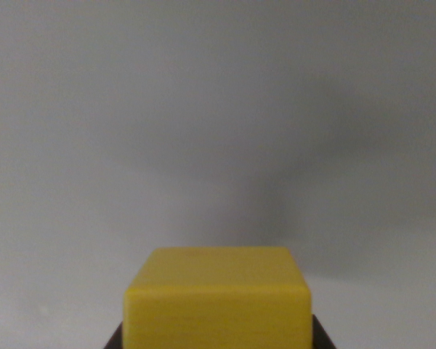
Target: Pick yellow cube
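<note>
Yellow cube sits low in our wrist view, gripped and lifted

Yellow cube fills the bottom centre of the wrist view, its top face and near face both visible and its lower edge cut off by the frame. At either lower corner of the cube we see a dark sliver, one at the wrist view's left and one at the wrist view's right. These may be parts of our gripper, but they are too small and too dark to name with confidence. The jaws are clamped on the cube.

Behind the cube stretches a plain grey surface, crossed by soft, blurred shadows that meet above the block.

We judge that the pick is largely done: the cube is centred and very close to the camera, which fits a gripper holding it. The cube is already lifted. Little or nothing of the pick remains, as far as we can judge.
</note>
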Controlling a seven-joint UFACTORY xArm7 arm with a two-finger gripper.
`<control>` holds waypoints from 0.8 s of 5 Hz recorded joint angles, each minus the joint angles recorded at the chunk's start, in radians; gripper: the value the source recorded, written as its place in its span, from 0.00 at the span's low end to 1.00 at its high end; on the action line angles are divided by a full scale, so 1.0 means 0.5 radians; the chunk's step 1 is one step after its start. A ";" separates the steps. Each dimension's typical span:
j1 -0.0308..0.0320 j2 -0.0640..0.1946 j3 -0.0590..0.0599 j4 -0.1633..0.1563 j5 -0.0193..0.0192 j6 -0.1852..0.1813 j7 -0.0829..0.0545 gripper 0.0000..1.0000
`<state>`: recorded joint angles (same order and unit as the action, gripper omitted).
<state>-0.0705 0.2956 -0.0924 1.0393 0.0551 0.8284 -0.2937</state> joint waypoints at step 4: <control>0.003 -0.072 -0.003 0.091 -0.0113 0.162 0.009 1.00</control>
<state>-0.0692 0.2599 -0.0940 1.0848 0.0494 0.9094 -0.2892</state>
